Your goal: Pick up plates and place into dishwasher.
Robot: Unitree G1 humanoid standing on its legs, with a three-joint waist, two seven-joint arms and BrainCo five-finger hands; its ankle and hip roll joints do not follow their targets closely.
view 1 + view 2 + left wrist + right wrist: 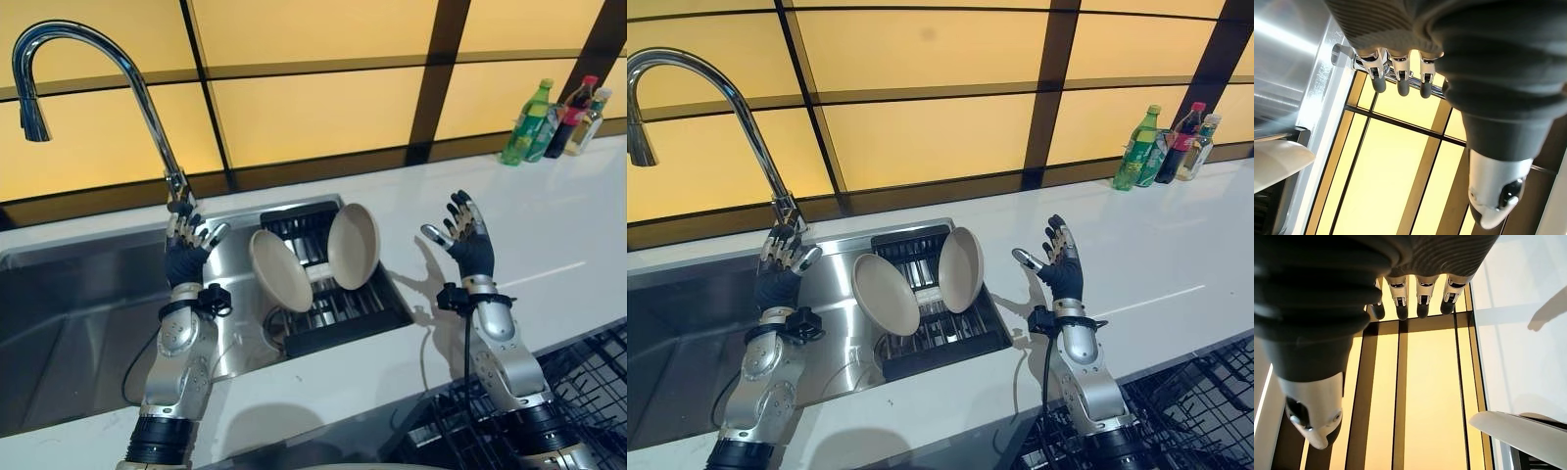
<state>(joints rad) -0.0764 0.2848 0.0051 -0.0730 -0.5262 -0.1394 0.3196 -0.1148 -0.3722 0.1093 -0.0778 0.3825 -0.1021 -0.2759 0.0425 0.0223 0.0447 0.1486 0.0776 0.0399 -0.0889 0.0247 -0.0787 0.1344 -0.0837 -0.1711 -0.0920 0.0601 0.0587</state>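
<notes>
Pre-grasp step; nothing lifted yet. Two round beige plates, left one [281, 270] and right one [354, 245], stand on edge in black slatted rack [338, 311] at sink's right end, faces turned apart, leaning outward. Left hand [185, 249] and right hand [467, 238] raised either side, fingers spread, empty. Next, by my read: close onto a plate rim, w/ dishwasher basket [578, 377] at counter's near-right edge.

Back wall [313, 108] of glowing yellow panels split by dark frames. White counter [568, 225] runs along it, steel sink [69, 294] set in at left under a tall curved chrome faucet [118, 69]. Bottles [554, 119] stand at far right corner, probably four. Lighting warm, seemingly from the panels.
</notes>
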